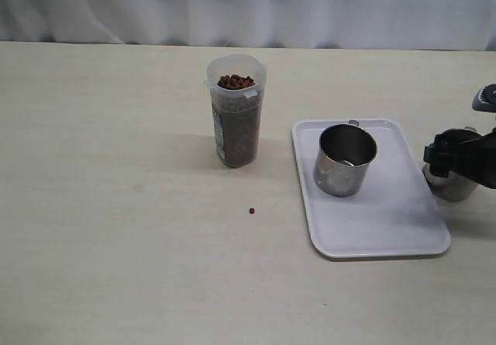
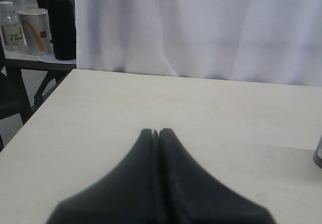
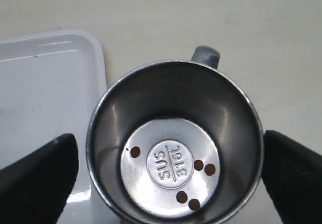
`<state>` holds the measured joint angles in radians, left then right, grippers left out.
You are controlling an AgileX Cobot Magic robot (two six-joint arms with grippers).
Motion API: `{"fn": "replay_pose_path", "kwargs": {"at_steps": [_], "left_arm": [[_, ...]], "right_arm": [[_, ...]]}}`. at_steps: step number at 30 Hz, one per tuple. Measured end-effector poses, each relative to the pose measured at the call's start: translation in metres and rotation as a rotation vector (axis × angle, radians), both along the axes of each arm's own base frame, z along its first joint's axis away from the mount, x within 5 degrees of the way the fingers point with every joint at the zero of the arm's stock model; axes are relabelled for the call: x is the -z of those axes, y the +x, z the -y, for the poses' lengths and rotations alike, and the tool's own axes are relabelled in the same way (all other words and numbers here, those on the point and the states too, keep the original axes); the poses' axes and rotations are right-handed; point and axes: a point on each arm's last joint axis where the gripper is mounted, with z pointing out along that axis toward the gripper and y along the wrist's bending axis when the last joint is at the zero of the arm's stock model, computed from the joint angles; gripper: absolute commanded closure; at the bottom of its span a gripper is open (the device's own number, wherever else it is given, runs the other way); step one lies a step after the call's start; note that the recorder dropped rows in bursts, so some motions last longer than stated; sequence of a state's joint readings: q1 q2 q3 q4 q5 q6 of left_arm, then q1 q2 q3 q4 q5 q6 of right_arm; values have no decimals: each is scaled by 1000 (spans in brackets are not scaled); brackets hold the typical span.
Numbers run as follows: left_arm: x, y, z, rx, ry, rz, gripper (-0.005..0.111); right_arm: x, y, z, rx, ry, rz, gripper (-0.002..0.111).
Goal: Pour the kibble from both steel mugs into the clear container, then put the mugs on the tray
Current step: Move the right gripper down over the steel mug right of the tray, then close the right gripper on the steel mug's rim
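The right fingers [image 3: 43, 178] are standing spread wide on either side of a steel mug [image 3: 173, 108], gripping nothing. The mug's floor is showing the stamp "SUS 316L" and five pellets of kibble [image 3: 182, 197]. This mug is sitting just off the right edge of the tray [image 1: 387, 229]. The other steel mug [image 1: 345, 159] is standing on the tray's far left part, leaving bare tray in front and to its right. Left of the tray, the clear container [image 1: 236, 112] is holding kibble nearly to its rim, its label too small to read. A stray pellet [image 1: 252, 211] is lying on the worktop [image 1: 116, 267] left of the tray. The left fingers [image 2: 151, 173] are pressing together, holding nothing, over open worktop.
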<state>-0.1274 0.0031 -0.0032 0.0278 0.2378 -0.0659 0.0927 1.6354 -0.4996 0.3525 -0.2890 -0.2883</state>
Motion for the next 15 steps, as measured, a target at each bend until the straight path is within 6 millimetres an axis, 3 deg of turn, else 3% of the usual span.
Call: {"fn": "replay_pose_path", "kwargs": {"at_steps": [7, 9, 11, 12, 15], "left_arm": [[0, 0, 0, -1, 8, 1, 107], [0, 0, 0, -1, 8, 1, 107], [0, 0, 0, -1, 11, 1, 107], [0, 0, 0, -1, 11, 1, 107], [0, 0, 0, -1, 11, 1, 107]], "right_arm": [[11, 5, 1, 7, -14, -9, 1], [10, 6, 2, 29, -8, 8, 21], [10, 6, 3, 59, 6, 10, 88], [10, 6, 4, 78, 14, 9, 105], [10, 6, 4, 78, 14, 2, 103]]}}
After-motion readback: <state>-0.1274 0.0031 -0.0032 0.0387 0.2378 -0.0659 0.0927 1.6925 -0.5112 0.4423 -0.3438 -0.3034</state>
